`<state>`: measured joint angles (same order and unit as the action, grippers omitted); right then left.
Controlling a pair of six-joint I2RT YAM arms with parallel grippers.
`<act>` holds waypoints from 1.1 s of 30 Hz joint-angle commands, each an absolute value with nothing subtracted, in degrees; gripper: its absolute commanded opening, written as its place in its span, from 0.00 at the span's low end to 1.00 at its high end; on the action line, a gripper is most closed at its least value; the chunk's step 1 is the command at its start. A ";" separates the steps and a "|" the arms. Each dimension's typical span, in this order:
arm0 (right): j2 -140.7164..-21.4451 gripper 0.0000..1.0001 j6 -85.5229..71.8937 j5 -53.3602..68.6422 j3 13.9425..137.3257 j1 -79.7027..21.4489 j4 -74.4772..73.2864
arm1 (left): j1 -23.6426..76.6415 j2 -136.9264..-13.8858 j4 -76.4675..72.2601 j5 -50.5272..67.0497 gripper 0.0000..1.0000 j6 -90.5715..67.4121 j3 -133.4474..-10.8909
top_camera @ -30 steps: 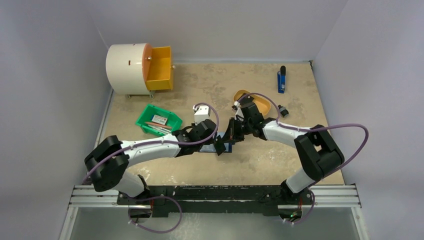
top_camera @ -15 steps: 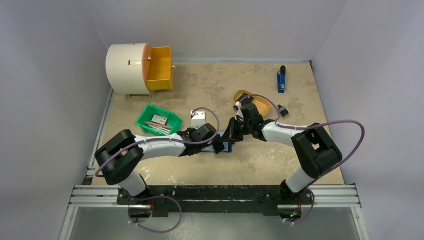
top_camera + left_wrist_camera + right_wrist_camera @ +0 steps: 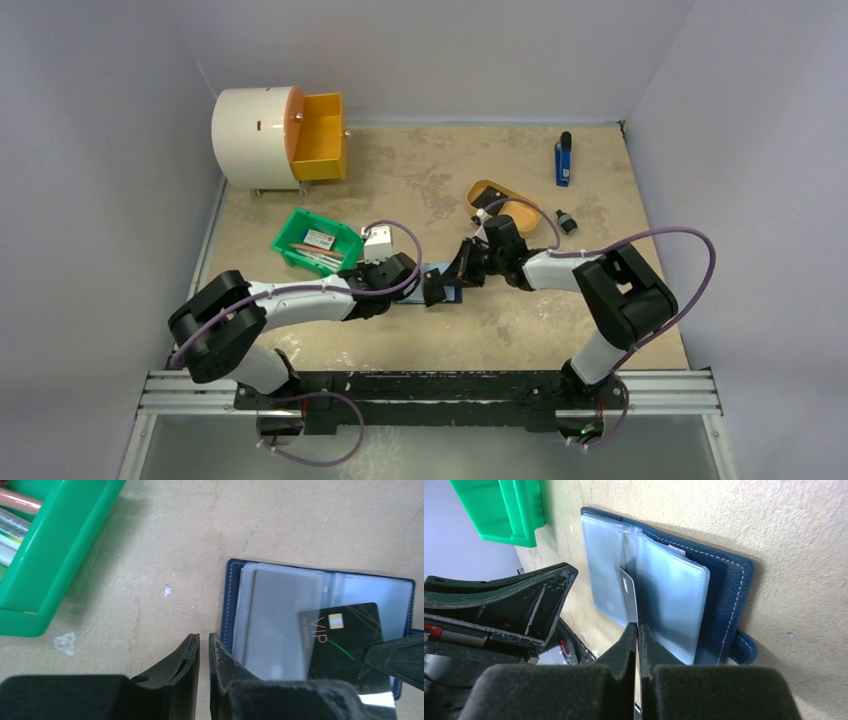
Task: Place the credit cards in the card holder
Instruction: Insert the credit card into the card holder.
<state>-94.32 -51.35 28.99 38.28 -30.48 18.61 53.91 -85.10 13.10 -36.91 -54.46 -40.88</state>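
Left wrist view: you have the navy-blue folding card holder (image 3: 280, 610) lying open and flat on the beige speckled table top (image 3: 300, 520). Its clear plastic sleeves (image 3: 360, 590) face up. It is near the green plastic bin (image 3: 50, 555) but apart from it.

Your left gripper (image 3: 204, 647) stands narrow: there is a thin slit between the jaws and nothing in it. One fingertip is over the holder's stitched edge; you cannot tell whether it touches.

A black credit card with a gold chip and "VIP" lettering (image 3: 345, 645) lies over the sleeves on the holder's other half.

Right wrist view: your right gripper (image 3: 637, 630) is clamped on that card, which shows edge-on here. The card's free end is against the sleeves near the fold; you cannot tell whether it has entered a pocket. The holder's snap tab (image 3: 744, 647) sticks out onto the table.

Top external view: both grippers meet over the holder at mid-table, close together. A mustard-yellow oval tray (image 3: 480, 192) sits beyond the right arm, apart from the holder.
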 commanded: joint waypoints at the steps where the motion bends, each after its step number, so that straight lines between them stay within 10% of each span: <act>1: -95.43 0.00 -54.49 25.29 36.85 -30.67 23.59 | 52.65 -82.71 12.35 -37.95 0.11 -56.22 -38.74; 33: -98.25 0.00 -59.94 19.51 34.65 -31.39 29.36 | 51.77 -86.03 3.37 -30.09 0.08 -55.56 -35.23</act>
<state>-97.25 -60.07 22.94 35.20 -30.61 29.95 52.01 -85.08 5.65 -32.21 -54.94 -36.03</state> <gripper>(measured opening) 0.005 0.088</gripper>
